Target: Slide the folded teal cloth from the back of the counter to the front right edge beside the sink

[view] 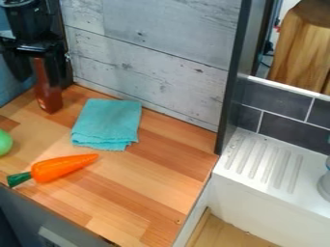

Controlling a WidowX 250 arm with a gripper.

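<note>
While my pincer [42, 60] hangs at upper left, a reddish-brown block [49, 89] is upright beneath, its tall shape likely suiting a side grip; the pincer is open. Teal cloth [107, 123] lies beside it, folded, presumably for compactness.

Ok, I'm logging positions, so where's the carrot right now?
In the camera view, the carrot lies at lower left on the wooden counter, just below the folded turquoise cloth.
</note>
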